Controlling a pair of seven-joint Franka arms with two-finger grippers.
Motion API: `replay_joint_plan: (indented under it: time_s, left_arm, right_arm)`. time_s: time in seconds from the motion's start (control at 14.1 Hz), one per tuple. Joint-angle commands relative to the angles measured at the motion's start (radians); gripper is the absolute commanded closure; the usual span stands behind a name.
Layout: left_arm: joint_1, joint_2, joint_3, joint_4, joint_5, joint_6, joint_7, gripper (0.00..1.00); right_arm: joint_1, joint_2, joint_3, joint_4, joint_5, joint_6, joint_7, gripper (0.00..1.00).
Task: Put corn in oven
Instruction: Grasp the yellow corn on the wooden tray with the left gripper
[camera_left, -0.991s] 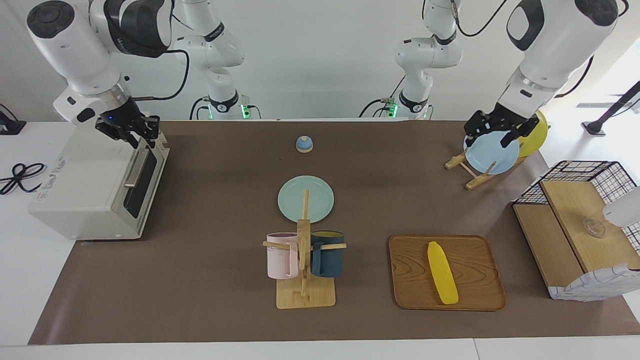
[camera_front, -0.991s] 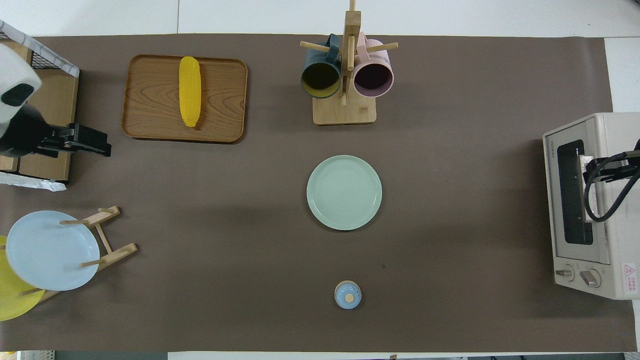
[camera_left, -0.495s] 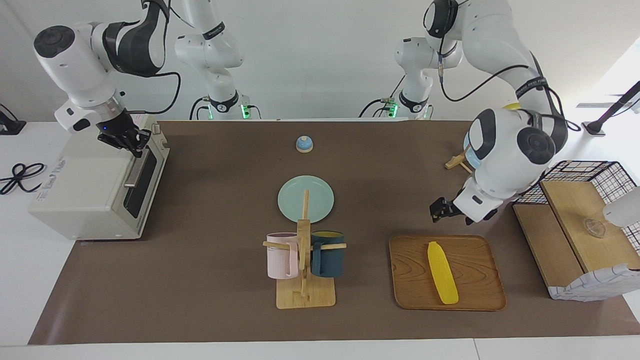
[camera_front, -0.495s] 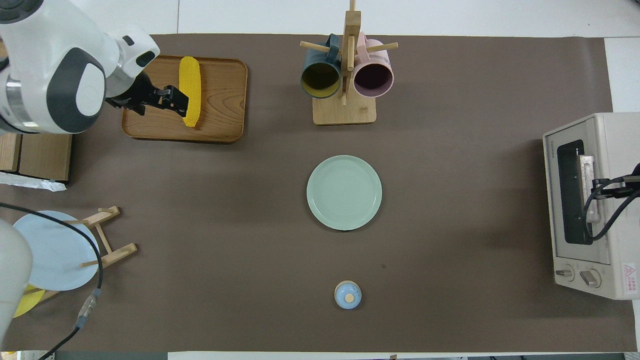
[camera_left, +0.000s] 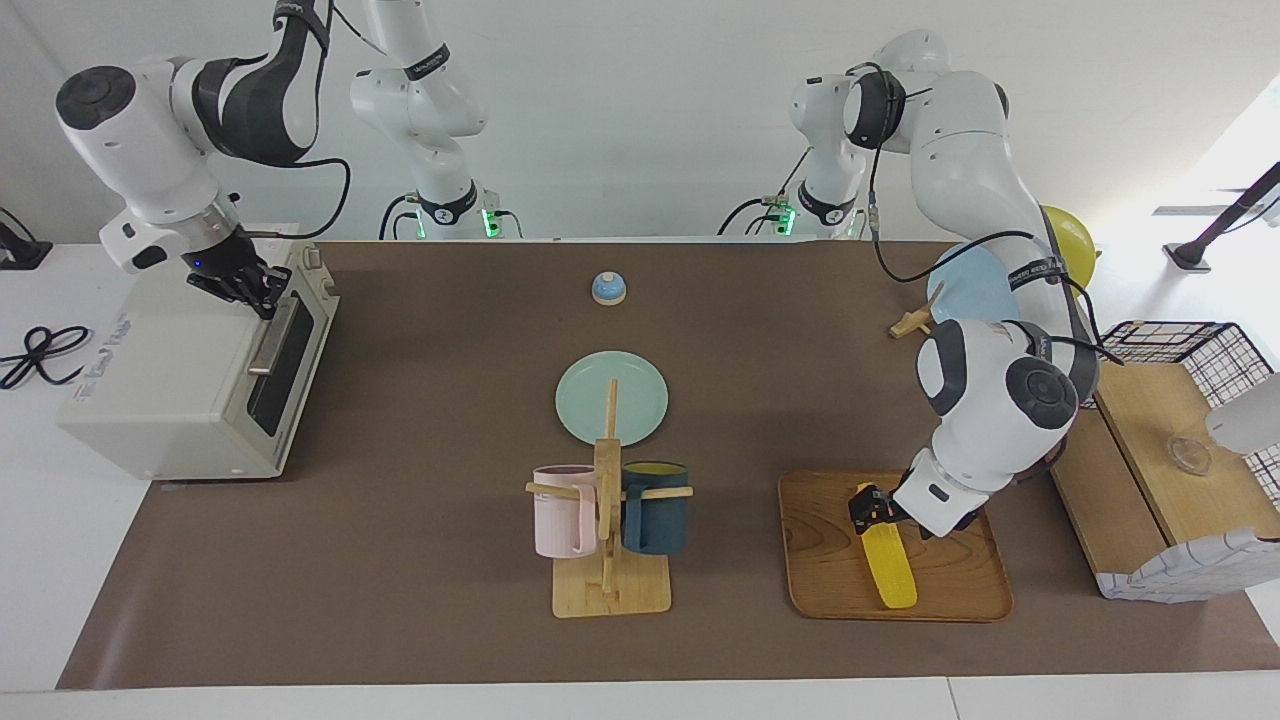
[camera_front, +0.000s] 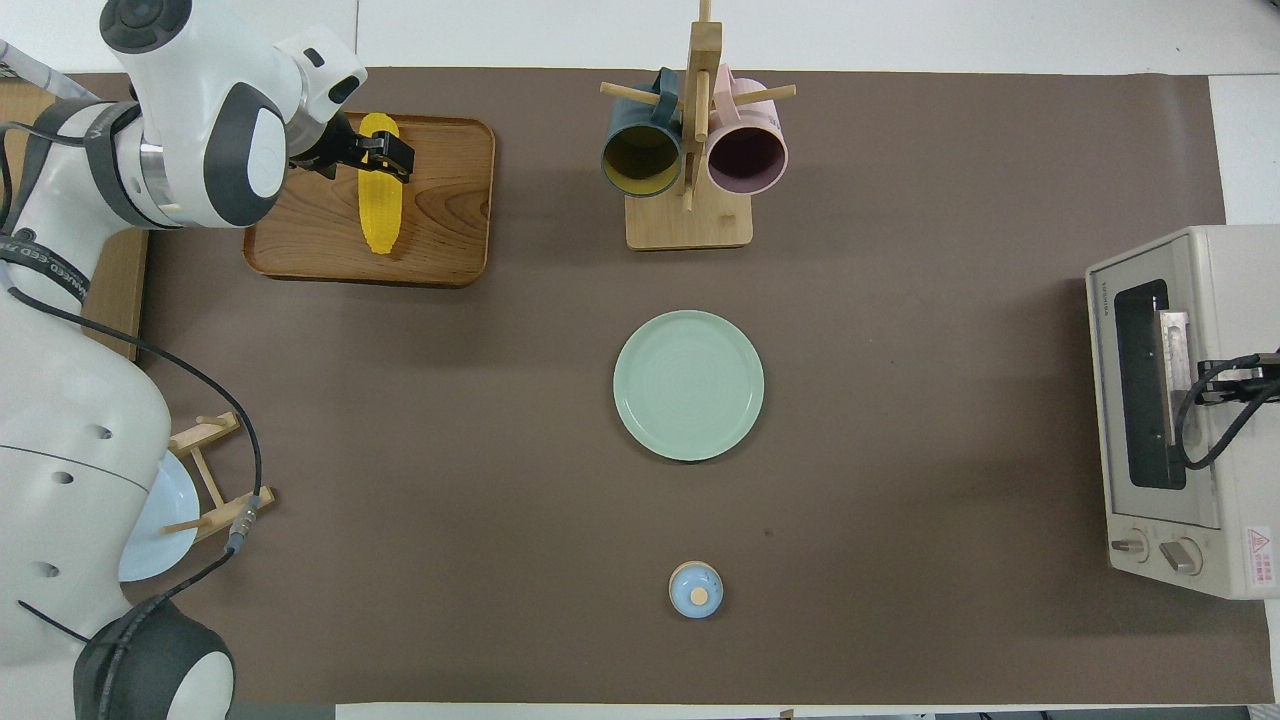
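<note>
The corn (camera_left: 886, 562) lies on the wooden tray (camera_left: 830, 570), which sits on the bench (camera_left: 420, 560) toward the left arm's end, farther from the robots than the green plate (camera_left: 611, 396). The left end effector (camera_left: 866, 504) is low over the middle of the corn; in the overhead view its fingers (camera_front: 398, 160) stand on both sides of the cob, but I cannot tell if they already press on it. The toaster oven (camera_left: 190, 370) stands at the right arm's end of the bench, and its dark glass door with the metal bar handle (camera_left: 268, 338) is closed. The right end effector (camera_left: 252, 288) is at the top front edge of the oven, just above the handle; whether its fingers are apart or together I cannot tell. Between tray and oven stands a wooden mug rack (camera_left: 607, 530) with a pink mug (camera_left: 563, 510) and a dark blue mug (camera_left: 655, 506). A small blue lid (camera_left: 608, 288) lies nearer to the robots than the plate.
</note>
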Motion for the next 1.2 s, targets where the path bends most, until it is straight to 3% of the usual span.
replay_joint_plan:
  time_s: [0.0,0.21,0.42,0.5,0.57,0.64,0.85,0.99,1.13]
  left_arm:
    - [-0.005,0.063,0.005,0.042,0.015,0.062,0.046,0.00]
    - [-0.006,0.071,0.003,0.036,0.022,0.083,0.046,0.00]
    - [-0.003,0.072,0.005,0.035,0.024,0.085,0.044,0.27]
    - [-0.006,0.072,0.005,0.032,0.029,0.088,0.044,0.43]
    - [-0.005,0.071,0.005,0.029,0.039,0.087,0.044,0.67]
    - [-0.006,0.069,0.005,0.028,0.042,0.082,0.043,0.99]
    - [-0.003,0.042,0.003,0.028,0.030,0.036,0.041,1.00]
    - [-0.006,-0.050,0.003,0.010,-0.016,-0.063,0.024,1.00]
    - [-0.013,-0.183,0.002,-0.107,-0.033,-0.114,-0.032,1.00]
  right_arm:
    - [-0.015,-0.006,0.009,-0.025,0.019,0.024,0.006,1.00]
    - [-0.029,-0.004,0.009,-0.031,0.025,0.025,0.006,1.00]
    - [-0.032,-0.003,0.009,-0.045,0.026,0.051,0.006,1.00]
    - [-0.034,-0.001,0.009,-0.051,0.026,0.054,0.006,1.00]
    - [-0.034,0.004,0.009,-0.055,0.026,0.064,0.006,1.00]
    - [-0.032,0.011,0.009,-0.061,0.026,0.077,0.006,1.00]
    - [-0.017,0.025,0.013,-0.062,0.025,0.088,0.025,1.00]
    - [-0.005,0.031,0.025,-0.060,0.014,0.087,0.076,1.00]
    - [0.006,0.034,0.026,-0.060,0.014,0.090,0.101,1.00]
